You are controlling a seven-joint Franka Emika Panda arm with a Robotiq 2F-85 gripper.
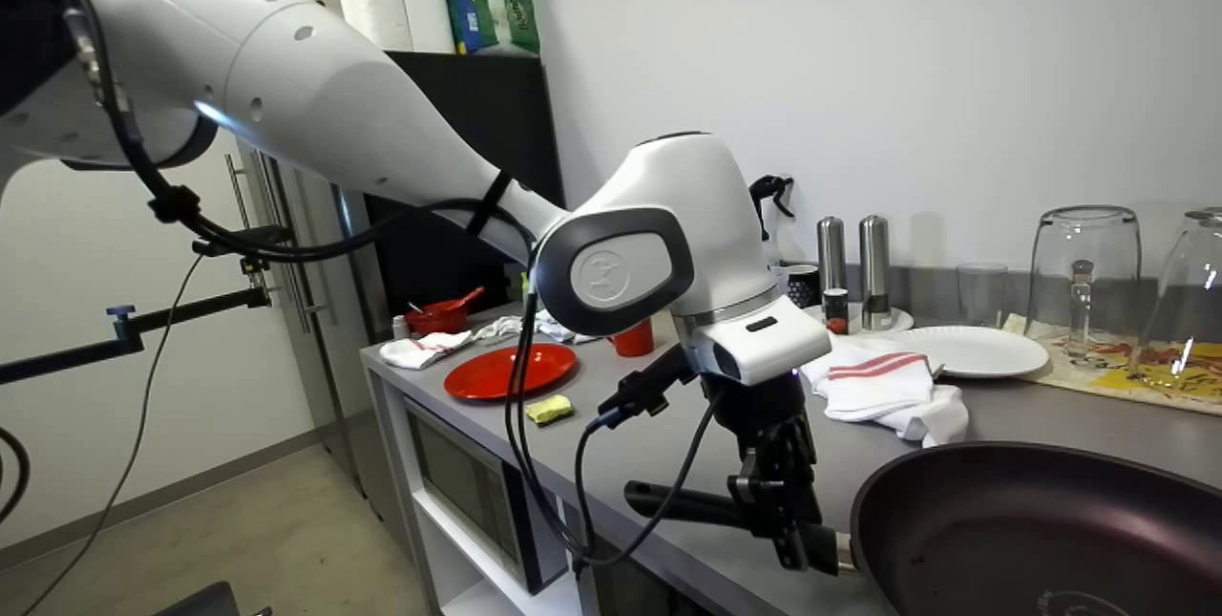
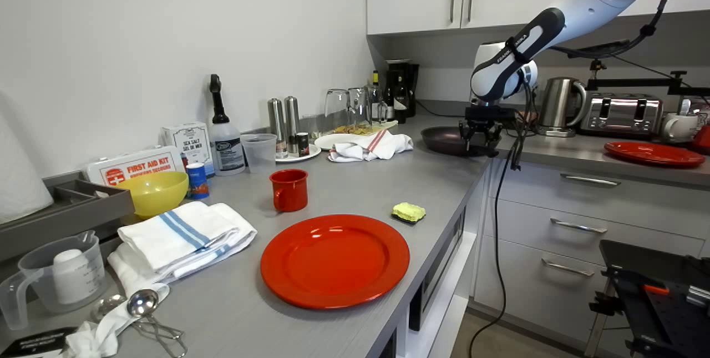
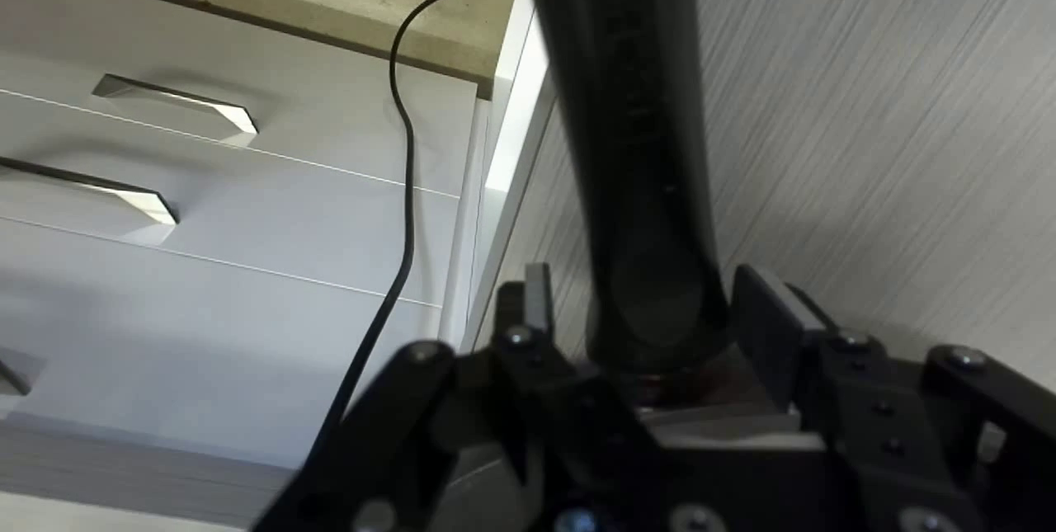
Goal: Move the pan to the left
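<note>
The black frying pan (image 1: 1041,530) lies on the grey counter at the right edge of an exterior view, partly cut off. It also shows at the far end of the counter in an exterior view (image 2: 442,138). Its black handle (image 1: 689,505) points toward and past the counter's front edge. My gripper (image 1: 800,540) is lowered around the handle, near the pan body; it shows also in an exterior view (image 2: 480,139). In the wrist view, the handle (image 3: 631,120) runs between the two open fingers (image 3: 652,301). A gap shows at the left finger; the right finger is very close to the handle or touching.
A white towel with red stripes (image 1: 878,382) and a white plate (image 1: 969,350) lie behind the pan. Glass jugs (image 1: 1085,282) stand at the wall. A yellow sponge (image 2: 409,212), red plate (image 2: 335,261) and red mug (image 2: 290,190) sit farther along the counter.
</note>
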